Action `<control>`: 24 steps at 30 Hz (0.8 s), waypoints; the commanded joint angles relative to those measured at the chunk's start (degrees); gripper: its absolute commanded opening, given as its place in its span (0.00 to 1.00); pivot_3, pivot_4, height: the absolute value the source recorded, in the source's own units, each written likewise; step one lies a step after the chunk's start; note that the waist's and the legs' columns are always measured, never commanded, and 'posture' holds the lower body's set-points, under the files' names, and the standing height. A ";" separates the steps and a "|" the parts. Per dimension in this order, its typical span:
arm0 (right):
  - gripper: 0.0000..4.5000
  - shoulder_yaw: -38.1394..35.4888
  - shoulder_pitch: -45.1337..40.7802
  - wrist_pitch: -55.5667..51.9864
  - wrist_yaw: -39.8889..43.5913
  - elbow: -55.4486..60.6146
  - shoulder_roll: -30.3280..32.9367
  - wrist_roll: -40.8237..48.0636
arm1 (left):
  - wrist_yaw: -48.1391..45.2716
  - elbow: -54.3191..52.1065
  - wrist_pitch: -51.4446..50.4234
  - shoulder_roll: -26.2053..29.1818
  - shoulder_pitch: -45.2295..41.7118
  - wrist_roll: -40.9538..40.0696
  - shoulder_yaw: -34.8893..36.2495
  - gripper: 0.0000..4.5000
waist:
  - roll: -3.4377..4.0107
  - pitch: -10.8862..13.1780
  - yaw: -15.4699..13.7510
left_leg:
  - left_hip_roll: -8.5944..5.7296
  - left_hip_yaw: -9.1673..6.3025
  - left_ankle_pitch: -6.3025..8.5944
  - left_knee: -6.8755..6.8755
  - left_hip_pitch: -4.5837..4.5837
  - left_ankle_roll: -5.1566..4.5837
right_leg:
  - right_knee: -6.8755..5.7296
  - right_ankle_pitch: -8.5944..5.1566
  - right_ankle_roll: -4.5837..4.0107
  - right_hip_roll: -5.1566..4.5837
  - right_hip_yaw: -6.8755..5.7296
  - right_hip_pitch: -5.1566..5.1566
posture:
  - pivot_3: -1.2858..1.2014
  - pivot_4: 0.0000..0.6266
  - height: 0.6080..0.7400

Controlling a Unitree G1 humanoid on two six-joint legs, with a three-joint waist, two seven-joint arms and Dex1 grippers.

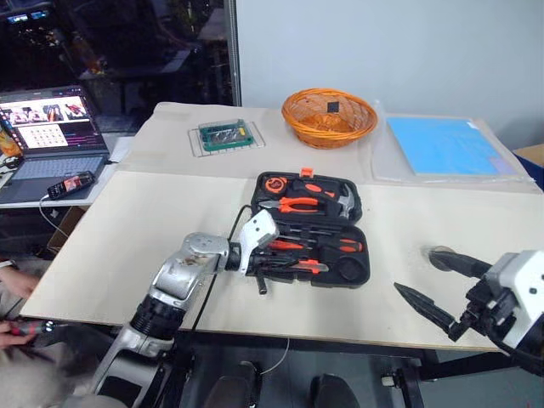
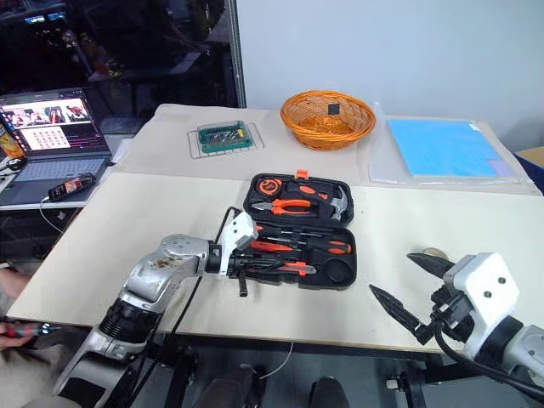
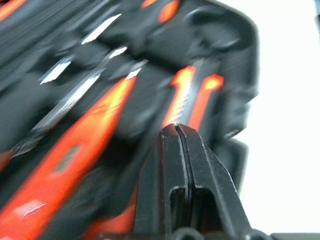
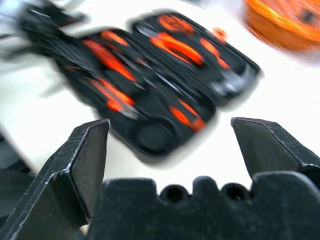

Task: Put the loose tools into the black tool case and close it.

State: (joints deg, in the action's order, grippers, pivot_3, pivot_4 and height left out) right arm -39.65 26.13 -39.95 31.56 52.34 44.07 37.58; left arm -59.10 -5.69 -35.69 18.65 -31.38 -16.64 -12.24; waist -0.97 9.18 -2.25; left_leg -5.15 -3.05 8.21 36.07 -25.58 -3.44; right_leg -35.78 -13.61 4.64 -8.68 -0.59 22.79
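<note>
Left gripper (image 3: 176, 131) was pinched shut, empty, over the open black plastic clamshell tool case (image 1: 357, 270) mid-table; right gripper (image 4: 170, 131) gaped wide near the table's front edge. Left wrist view showed orange-handled slim tools (image 3: 75, 165) slotted; head views showed them lying crosswise.

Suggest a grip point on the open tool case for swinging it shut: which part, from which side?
Take the far half of the black tool case, the one holding the pliers and hammer, at its far rim near the small orange latch. Come from the far side and fold it toward the robot. The halves lie flat, hinged along the middle seam, so the far rim likely gives most leverage. The open right tool is free.
</note>
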 commanded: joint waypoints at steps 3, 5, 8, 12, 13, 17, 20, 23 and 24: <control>1.00 7.25 -11.25 -18.81 -9.37 -4.34 10.64 -1.62 | -1.01 -7.64 -5.97 -0.90 -5.60 -12.72 6.13 0.24 | 0.03 0.05 0.84 | 0.01 0.09 -0.01 0.02 0.01 -0.01 | -0.09 0.12 0.08 0.05 0.06 -0.03 | 0.52 0.24 1.00; 0.88 16.32 -21.24 -23.27 -9.96 -13.25 14.54 -3.10 | -1.96 -9.07 -5.68 0.25 -6.86 -13.41 5.01 0.41 | -0.02 0.09 1.04 | 0.02 0.07 -0.01 0.06 0.07 -0.01 | -0.07 -0.02 -0.18 0.06 -0.04 -0.27 | 0.52 0.24 1.00; 0.67 25.10 -30.47 -24.62 -9.37 -22.97 17.43 -6.63 | -2.11 -10.82 -5.22 0.96 -7.67 -13.71 2.90 0.66 | -0.10 0.18 1.52 | 0.02 0.12 -0.01 0.06 0.24 -0.01 | 0.01 -0.03 -0.20 0.04 -0.02 -0.55 | 0.52 0.24 1.00; 0.62 36.04 -43.44 -25.57 -6.86 -36.36 18.54 -11.41 | -2.08 -10.82 -3.19 1.84 -7.89 -12.72 1.14 0.72 | -0.04 0.26 1.54 | -0.04 0.14 -0.03 0.03 0.10 -0.04 | 0.03 0.01 -0.30 0.06 -0.03 -0.41 | 0.52 0.24 1.00; 0.62 37.94 -45.47 -25.62 -6.13 -38.61 18.47 -12.33 | -2.00 -10.76 -2.91 2.02 -7.64 -12.70 0.97 0.72 | -0.05 0.27 1.53 | -0.05 0.14 -0.04 -0.01 0.01 -0.06 | 0.02 0.13 -0.34 0.07 -0.02 -0.27 | 0.52 0.24 1.00; 0.62 45.05 -51.95 -24.83 -2.86 -47.92 17.73 -16.57 | -0.61 -12.12 -2.77 2.90 -5.87 -12.92 0.93 0.72 | -0.05 0.30 1.45 | -0.06 0.12 -0.29 -0.09 -0.09 -0.48 | -0.02 0.27 -0.22 0.18 -0.03 -0.14 | 0.52 0.24 1.00; 0.51 48.15 -54.35 -23.61 -0.09 -53.37 17.12 -18.54 | 0.41 -13.06 -2.76 3.54 -4.66 -12.98 1.02 0.74 | -0.04 0.30 1.56 | -0.06 0.13 -0.30 -0.10 -0.26 -0.50 | -0.04 0.27 -0.22 0.21 -0.01 0.05 | 0.52 0.24 1.00; 0.32 48.92 -54.88 -22.27 1.71 -55.35 16.82 -19.77 | 1.46 -13.65 -2.90 3.89 -3.97 -13.18 1.29 0.74 | -0.04 0.30 1.56 | -0.08 0.14 -0.31 -0.04 -0.46 -0.50 | -0.11 0.29 -0.23 0.23 0.03 0.28 | 0.52 0.24 1.00; 0.25 48.62 -54.93 -22.12 2.33 -55.13 16.83 -19.78 | 1.72 -13.73 -2.93 4.03 -3.75 -13.28 1.45 0.74 | -0.04 0.31 1.55 | -0.07 0.14 -0.32 -0.02 -0.45 -0.49 | -0.14 0.29 -0.24 0.25 0.02 0.28 | 0.52 0.24 1.00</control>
State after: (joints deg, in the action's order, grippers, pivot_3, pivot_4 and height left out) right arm 9.86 -28.05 -63.40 32.78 -2.96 60.73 18.90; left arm -57.97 -17.00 -39.53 22.48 -35.14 -29.27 -11.48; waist -1.01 9.49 -0.70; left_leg -5.22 -2.92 7.89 36.07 -26.03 -3.92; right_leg -35.94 -13.31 4.40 -8.41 -0.58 23.08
